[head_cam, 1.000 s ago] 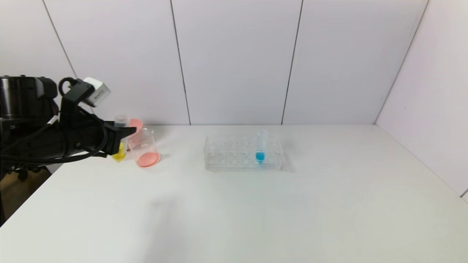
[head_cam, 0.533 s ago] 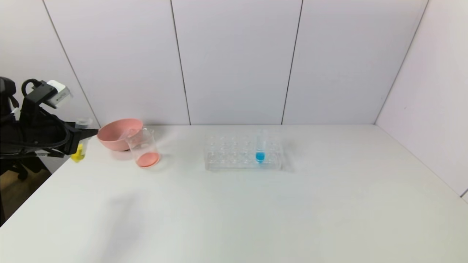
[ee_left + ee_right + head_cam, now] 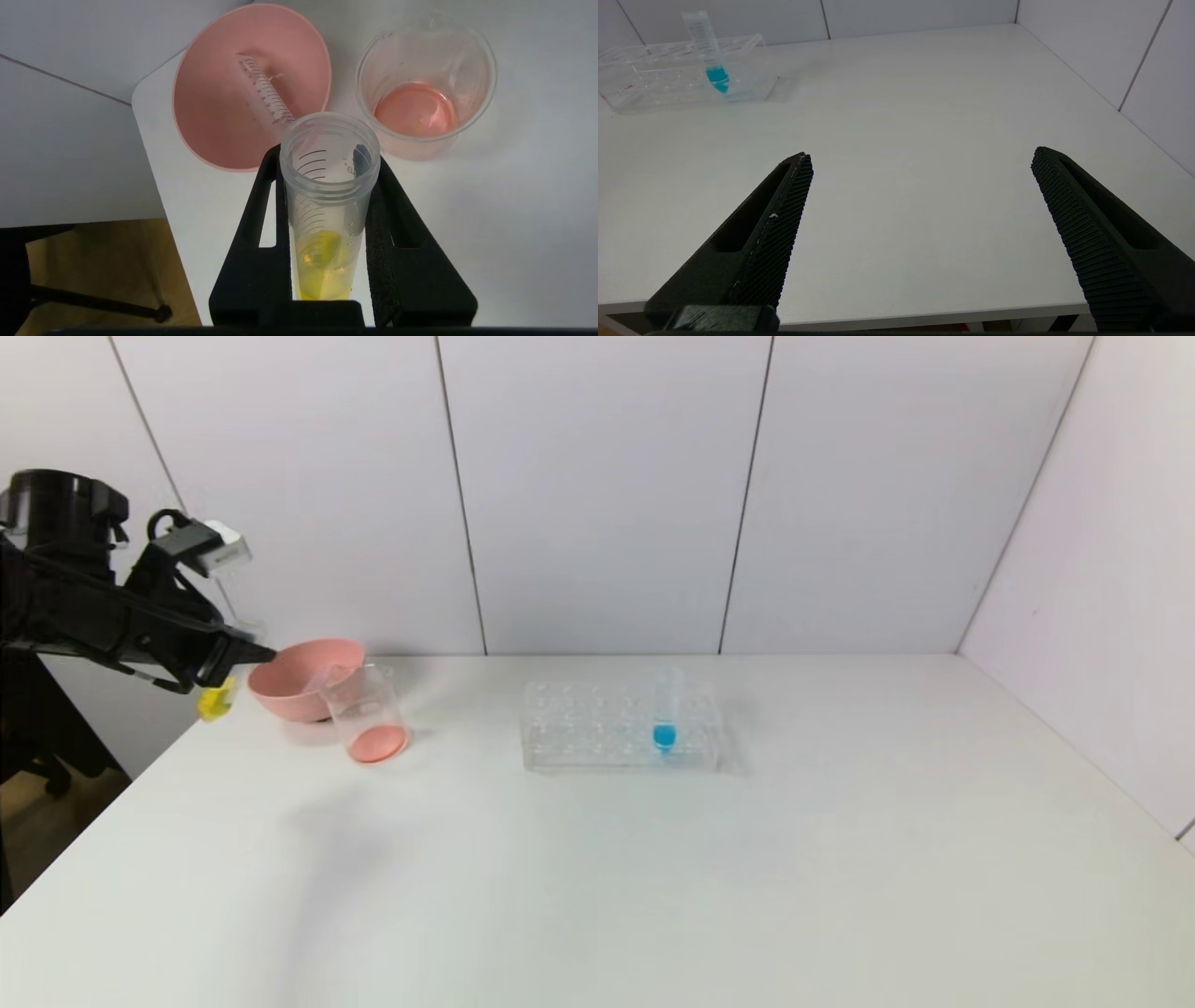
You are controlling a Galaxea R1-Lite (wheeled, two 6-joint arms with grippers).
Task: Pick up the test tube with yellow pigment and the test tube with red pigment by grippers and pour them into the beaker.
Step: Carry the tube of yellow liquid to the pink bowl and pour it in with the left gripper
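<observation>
My left gripper (image 3: 241,655) is shut on the test tube with yellow pigment (image 3: 216,702) and holds it in the air, tilted, at the table's far left edge, just left of the pink bowl. In the left wrist view the gripper (image 3: 328,161) clamps the tube (image 3: 324,233) on both sides, with yellow liquid in its tip. The beaker (image 3: 367,714) stands right of the bowl and holds pink-red liquid; it also shows in the left wrist view (image 3: 426,93). No tube with red liquid shows. My right gripper (image 3: 922,154) is open and empty over the table's front edge.
A pink bowl (image 3: 297,679) holds an empty clear tube (image 3: 264,95) lying on its side. A clear rack (image 3: 597,733) stands mid-table with a blue-liquid tube (image 3: 664,709) in it. The white table (image 3: 653,877) ends close to my left gripper.
My left gripper carried the yellow tube from beside the beaker out to the left, then rose and came back toward the bowl. The tube now tilts more.
</observation>
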